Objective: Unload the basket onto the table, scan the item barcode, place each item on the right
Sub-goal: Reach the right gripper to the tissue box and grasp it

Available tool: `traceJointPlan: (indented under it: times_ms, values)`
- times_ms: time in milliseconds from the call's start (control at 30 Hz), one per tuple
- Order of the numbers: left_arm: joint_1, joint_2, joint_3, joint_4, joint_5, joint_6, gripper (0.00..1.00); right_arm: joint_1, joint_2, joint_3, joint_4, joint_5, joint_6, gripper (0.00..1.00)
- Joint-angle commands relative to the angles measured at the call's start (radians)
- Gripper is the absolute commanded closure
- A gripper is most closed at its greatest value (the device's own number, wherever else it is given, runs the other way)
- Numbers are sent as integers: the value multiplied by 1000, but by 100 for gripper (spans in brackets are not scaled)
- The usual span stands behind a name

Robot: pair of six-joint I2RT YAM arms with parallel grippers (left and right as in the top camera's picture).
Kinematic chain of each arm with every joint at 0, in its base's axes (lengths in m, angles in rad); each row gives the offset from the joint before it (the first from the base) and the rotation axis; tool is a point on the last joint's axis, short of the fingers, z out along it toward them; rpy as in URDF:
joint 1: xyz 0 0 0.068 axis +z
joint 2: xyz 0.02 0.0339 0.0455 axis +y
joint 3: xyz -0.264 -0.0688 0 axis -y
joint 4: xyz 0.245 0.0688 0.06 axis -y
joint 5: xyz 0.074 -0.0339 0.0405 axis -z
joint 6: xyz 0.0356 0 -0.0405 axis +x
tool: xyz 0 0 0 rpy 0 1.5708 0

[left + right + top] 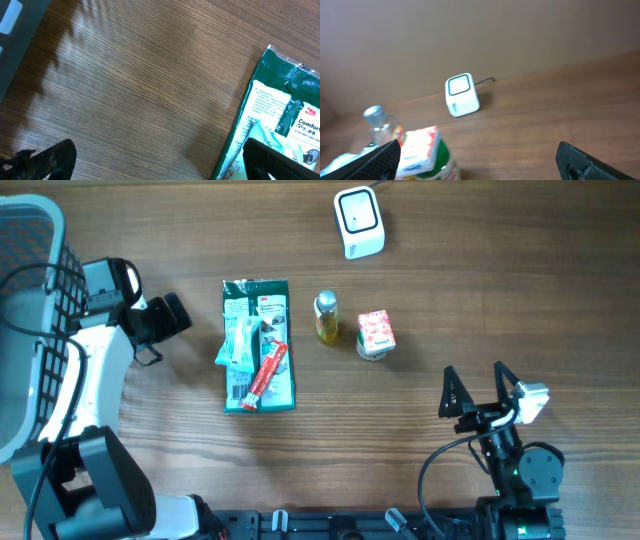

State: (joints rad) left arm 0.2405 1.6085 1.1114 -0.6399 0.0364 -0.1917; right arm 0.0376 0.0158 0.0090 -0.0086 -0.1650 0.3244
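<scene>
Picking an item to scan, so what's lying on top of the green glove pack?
A narrow red box lies slanted on the green glove pack, and a pale packet overlaps its left edge. The label beneath both is partly hidden.

The green pack (272, 95) carries a red "3M" logo and the words "Comfort Gloves", cut off at the edge. Print on the carton (376, 333) is too small to read.

My left claw (170, 318) points mostly down at the table, jaws spread wide and empty, at the end of my bent left arm (98, 365). My right claw (478, 390) points forward, jaws equally wide, gripping nothing.
</scene>
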Motion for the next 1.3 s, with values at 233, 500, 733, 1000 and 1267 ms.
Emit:
traceJointPlan:
  times_ms: [233,500,733,1000,1267]
  values:
    - [4,8,-3,-3,16,12,0,-3,277,647,-447,-23,-24,0]
    - [4,8,-3,-3,16,12,0,-3,809,1016,-763,-103,-33,0]
    - [4,8,-3,-3,16,12,0,-2,1072,1015,-887,-186,-146,0]
    - [4,8,-3,-3,16,12,0,108,1280,1014,-855,-253,-193,22]
    - [4,8,-3,-3,16,12,0,148,1316,1014,-818,-253,-190,17]
